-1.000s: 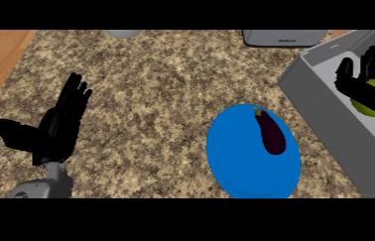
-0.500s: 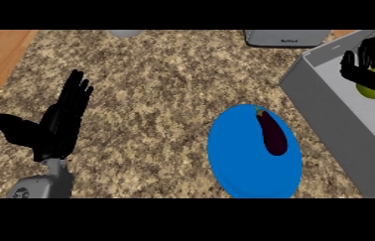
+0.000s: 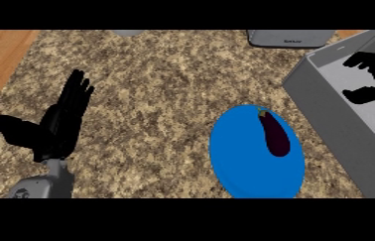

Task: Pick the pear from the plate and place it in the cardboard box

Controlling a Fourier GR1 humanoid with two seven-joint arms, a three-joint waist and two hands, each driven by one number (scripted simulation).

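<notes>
Eggplant lies on the blue plate. Pear not visible. Right robot hand is over the box, grip unclear. Left robot hand rests open, empty.

An eggplant lies near a grey appliance.

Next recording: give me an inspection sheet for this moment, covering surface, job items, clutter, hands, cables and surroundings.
Surface: speckled granite counter, wooden strip at the left edge.
Job's things: blue plate holds a dark eggplant; no pear visible. Grey box at right, open.
Clutter: grey appliance at the top edge; grey round object at top, partly cut off.
Hands: left hand open, resting at left, fingers up; right hand over the box, fingers unclear.
Cables: nothing seen.
Surroundings: nothing seen.
</notes>
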